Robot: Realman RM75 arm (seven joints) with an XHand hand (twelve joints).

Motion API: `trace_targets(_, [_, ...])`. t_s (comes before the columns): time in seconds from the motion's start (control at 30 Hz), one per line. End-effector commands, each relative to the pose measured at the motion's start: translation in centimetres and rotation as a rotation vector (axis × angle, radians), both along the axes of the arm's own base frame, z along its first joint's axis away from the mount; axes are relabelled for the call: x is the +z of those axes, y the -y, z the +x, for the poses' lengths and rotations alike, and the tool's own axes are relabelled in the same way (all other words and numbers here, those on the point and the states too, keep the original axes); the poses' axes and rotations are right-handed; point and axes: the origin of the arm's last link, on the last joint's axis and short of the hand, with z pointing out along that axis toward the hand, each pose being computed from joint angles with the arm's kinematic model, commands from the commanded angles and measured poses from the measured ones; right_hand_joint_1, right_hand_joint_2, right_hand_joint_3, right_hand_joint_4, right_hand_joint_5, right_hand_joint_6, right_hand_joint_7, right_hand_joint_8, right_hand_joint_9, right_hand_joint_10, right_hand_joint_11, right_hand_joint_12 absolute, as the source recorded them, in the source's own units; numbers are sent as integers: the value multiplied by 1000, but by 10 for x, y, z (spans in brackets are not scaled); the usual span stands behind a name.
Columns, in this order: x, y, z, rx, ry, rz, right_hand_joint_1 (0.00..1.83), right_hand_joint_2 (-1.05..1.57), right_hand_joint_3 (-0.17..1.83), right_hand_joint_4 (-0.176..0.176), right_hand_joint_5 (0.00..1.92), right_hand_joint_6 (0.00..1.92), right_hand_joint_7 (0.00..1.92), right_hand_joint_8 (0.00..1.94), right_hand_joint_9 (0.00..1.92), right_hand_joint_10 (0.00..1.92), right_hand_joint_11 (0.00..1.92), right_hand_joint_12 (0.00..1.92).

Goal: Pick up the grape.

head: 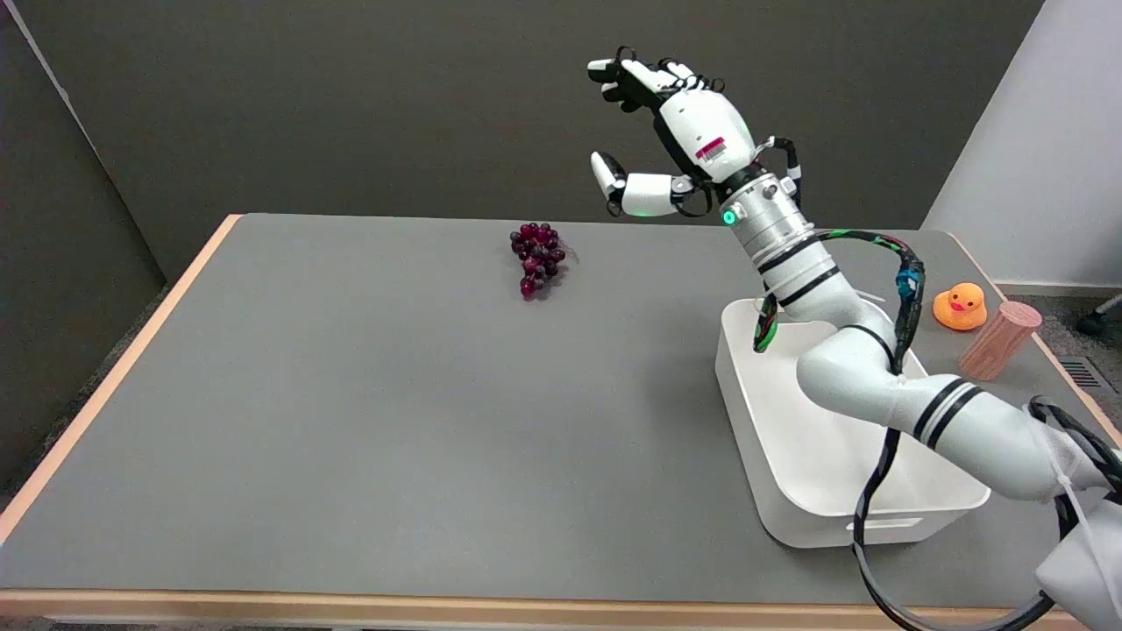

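A bunch of dark red grapes (pixel 537 258) lies on the grey table (pixel 351 394) near its far edge, about mid-width. My right hand (pixel 671 131) hangs in the air well above the table, to the right of the grapes and apart from them. Its fingers are spread and it holds nothing. The white right arm reaches in from the lower right, passing over the white bin.
A white rectangular bin (pixel 789 456) stands at the right under the arm. Beyond it, near the table's right edge, sit an orange rubber duck (pixel 960 307) and a pinkish wooden cylinder (pixel 999 340). A dark wall runs behind the table.
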Motion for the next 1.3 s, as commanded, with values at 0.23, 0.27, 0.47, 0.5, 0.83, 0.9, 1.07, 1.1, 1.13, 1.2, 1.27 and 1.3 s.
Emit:
trace_targets(0.23, [-5, 15, 5, -24, -52, -1, 686, 724, 936, 31, 254, 487, 472, 518, 423, 1010, 201, 1386])
trace_targets(0.27, [-5, 15, 5, -23, -50, -2, 686, 724, 936, 31, 254, 487, 472, 518, 424, 1010, 202, 1387])
trace_targets(0.47, [-6, 11, 0, -23, -27, 2, 687, 722, 937, 31, 254, 486, 474, 520, 425, 1010, 203, 1388])
trace_targets(0.5, [-6, 10, 0, -18, -22, 1, 687, 722, 937, 31, 254, 486, 474, 520, 425, 1010, 203, 1388])
trace_targets(0.83, [-2, 5, -2, -6, -8, -7, 688, 725, 934, 30, 256, 489, 475, 523, 425, 1014, 203, 1390])
trace_targets(0.9, [-5, 0, -5, 1, -1, 2, 688, 725, 933, 28, 256, 490, 474, 523, 425, 1015, 204, 1391])
trace_targets(1.07, [-14, -12, -10, 7, 18, 34, 689, 725, 931, 21, 256, 488, 472, 525, 425, 1025, 206, 1397])
trace_targets(1.1, [-22, -17, -13, 5, 25, 58, 689, 725, 931, 20, 256, 488, 472, 526, 424, 1025, 206, 1397])
trace_targets(1.13, [-34, -21, -16, 5, 38, 90, 689, 724, 931, 19, 256, 487, 472, 526, 424, 1026, 205, 1397])
trace_targets(1.2, [-55, -27, -20, 11, 59, 141, 686, 722, 931, 13, 252, 480, 467, 524, 419, 1027, 202, 1395])
trace_targets(1.27, [-75, -31, -22, 23, 84, 186, 684, 721, 931, 11, 247, 473, 461, 519, 415, 1025, 195, 1389])
trace_targets(1.3, [-85, -34, -25, 26, 81, 208, 683, 721, 931, 10, 246, 470, 457, 515, 412, 1022, 192, 1387])
